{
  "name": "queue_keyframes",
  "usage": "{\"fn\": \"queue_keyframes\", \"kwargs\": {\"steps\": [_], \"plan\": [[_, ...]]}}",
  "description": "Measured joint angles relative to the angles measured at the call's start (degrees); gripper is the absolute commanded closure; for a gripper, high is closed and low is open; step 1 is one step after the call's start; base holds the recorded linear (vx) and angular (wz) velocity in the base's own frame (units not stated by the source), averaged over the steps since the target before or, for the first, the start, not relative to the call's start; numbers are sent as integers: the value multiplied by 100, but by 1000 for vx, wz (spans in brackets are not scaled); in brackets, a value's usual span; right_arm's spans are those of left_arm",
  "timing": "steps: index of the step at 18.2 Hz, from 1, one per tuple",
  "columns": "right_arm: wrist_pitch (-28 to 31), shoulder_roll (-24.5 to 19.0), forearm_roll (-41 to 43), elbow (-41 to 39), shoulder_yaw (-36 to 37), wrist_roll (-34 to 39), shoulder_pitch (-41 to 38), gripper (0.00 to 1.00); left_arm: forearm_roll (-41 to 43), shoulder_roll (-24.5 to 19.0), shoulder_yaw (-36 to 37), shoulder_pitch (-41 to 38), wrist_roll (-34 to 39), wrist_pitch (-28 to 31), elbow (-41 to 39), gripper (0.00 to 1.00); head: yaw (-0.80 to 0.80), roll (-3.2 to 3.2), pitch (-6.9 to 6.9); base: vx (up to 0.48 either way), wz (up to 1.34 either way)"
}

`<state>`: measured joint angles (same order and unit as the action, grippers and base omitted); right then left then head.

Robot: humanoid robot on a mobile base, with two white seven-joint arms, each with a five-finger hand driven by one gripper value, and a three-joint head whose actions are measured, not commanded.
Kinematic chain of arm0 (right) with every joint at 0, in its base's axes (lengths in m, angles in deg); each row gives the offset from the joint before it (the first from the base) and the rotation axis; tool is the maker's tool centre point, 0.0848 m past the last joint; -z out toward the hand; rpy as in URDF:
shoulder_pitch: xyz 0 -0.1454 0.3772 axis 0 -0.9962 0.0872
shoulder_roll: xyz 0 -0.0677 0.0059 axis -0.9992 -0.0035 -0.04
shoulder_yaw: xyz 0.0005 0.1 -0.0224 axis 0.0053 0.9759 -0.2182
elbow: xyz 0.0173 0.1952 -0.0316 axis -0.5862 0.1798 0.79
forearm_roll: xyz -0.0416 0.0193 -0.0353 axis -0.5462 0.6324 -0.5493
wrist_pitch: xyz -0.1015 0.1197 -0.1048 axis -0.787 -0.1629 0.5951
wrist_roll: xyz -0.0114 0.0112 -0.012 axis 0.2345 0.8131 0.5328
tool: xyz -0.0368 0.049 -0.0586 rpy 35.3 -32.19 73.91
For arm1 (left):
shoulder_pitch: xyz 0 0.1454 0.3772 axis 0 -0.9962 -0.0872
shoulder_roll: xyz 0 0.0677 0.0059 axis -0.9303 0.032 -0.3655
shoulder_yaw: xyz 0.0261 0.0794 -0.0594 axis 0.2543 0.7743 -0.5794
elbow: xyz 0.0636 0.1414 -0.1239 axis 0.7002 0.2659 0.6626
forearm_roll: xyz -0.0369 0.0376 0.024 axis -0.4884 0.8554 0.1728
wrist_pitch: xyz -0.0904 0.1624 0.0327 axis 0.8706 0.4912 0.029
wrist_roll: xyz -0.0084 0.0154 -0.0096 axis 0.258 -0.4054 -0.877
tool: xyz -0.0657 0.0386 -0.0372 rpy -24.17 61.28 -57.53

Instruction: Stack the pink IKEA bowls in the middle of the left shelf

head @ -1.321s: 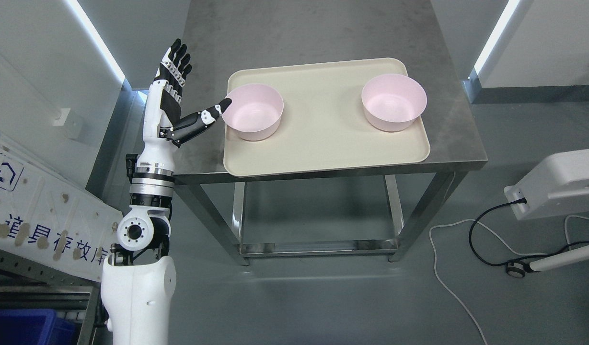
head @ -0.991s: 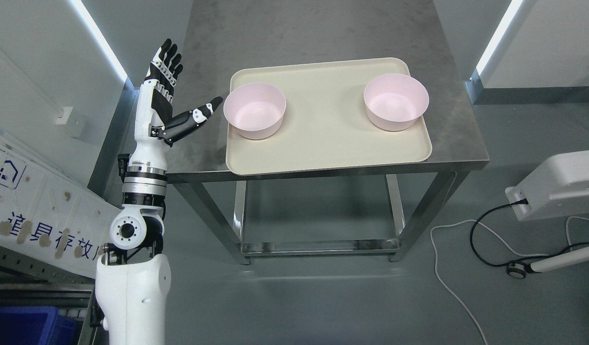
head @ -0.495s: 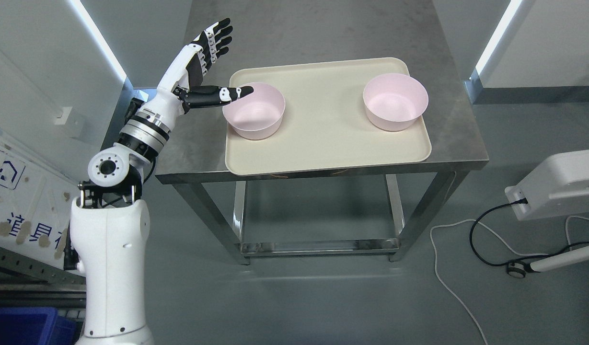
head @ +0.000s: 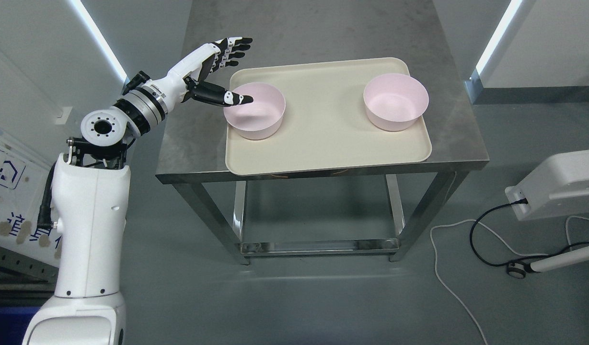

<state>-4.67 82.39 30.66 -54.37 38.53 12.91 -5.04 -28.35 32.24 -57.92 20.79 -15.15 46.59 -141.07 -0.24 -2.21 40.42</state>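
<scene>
The left hand (head: 213, 72) is held spread, gripping nothing; its thumb (head: 227, 98) is poised over the near bowl (head: 256, 117), fingers (head: 234, 48) beyond it. The second bowl (head: 395, 103) is seen well right, on the tray (head: 323, 148).

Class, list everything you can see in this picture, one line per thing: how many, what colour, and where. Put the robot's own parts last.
Pink bowl: two, pink, on the tray; one at its left, one at its right.
Tray: one, cream, on the table.
Table: one, grey steel, centre.
White device: one, right edge, on the floor.
Cables: one black, one white, floor at right.
Signboard: one, white with blue print, left edge.
Left robot hand: one, white and black, open, thumb over the left bowl's rim.
</scene>
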Motion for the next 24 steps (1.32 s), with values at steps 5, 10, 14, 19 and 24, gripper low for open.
{"fn": "queue_keyframes", "kwargs": {"steps": [5, 10, 14, 19, 24], "plan": [[1, 0, 0, 0, 0, 0, 0, 0, 411, -87, 265, 149, -188, 5, 353, 30, 0, 0, 0, 0, 0], [3, 0, 0, 0, 0, 0, 0, 0, 794, -82, 514, 445, -215, -7, 631, 34, 0, 0, 0, 0, 0], [2, 0, 0, 0, 0, 0, 0, 0, 1083, -63, 785, 650, -224, -70, 798, 42, 0, 0, 0, 0, 0], [3, 0, 0, 0, 0, 0, 1, 0, 1446, 13, 1053, 794, -228, -429, 945, 61, 0, 0, 0, 0, 0], [4, 0, 0, 0, 0, 0, 1, 0, 1597, 94, 1207, 842, -215, -891, 1034, 76, 0, 0, 0, 0, 0]]}}
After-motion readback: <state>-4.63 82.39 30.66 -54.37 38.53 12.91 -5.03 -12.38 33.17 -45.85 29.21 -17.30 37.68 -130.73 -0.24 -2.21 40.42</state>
